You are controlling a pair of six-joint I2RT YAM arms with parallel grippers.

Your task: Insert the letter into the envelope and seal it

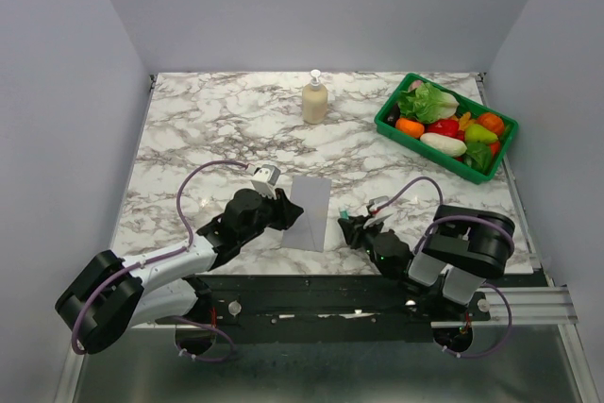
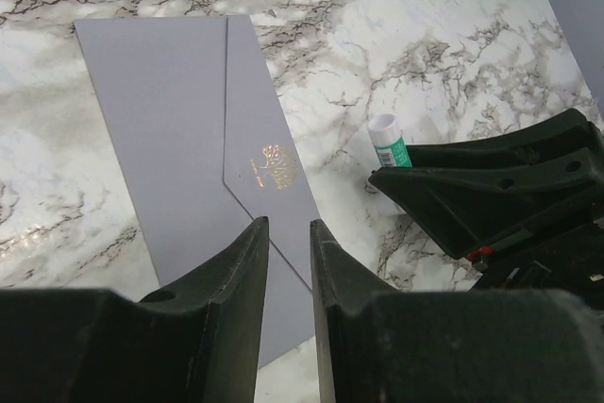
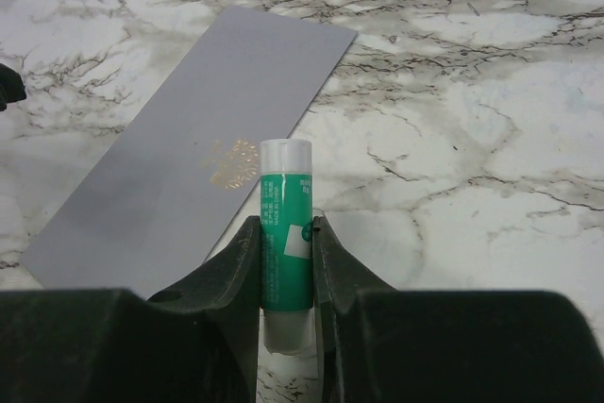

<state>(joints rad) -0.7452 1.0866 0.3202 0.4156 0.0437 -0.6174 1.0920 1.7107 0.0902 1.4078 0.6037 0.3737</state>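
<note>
Currently the envelope (image 1: pixel 309 212) lies flat on the marble table (image 1: pixel 208 129), near its front edge, between my two arms. Its flap is folded down over the body, and a small gold emblem (image 2: pixel 276 167) is printed near the tip of the flap.

My left gripper (image 2: pixel 288 226) is raised over the middle of the left edge of the envelope. Its two fingers are almost together, with only a narrow gap, and nothing is between them; through the gap I see the grey paper. The fingertips do not touch the paper.

My right gripper (image 3: pixel 286 224) is just beside the right edge of the envelope and is clamped on a glue stick (image 3: pixel 285 176). The stick has a green label and a white cap, and the cap end points forward, away from my wrist.

Far at the back of the table stands a soap bottle (image 1: pixel 314 99), and at the back right a green basket (image 1: pixel 392 125) with toy vegetables.
</note>
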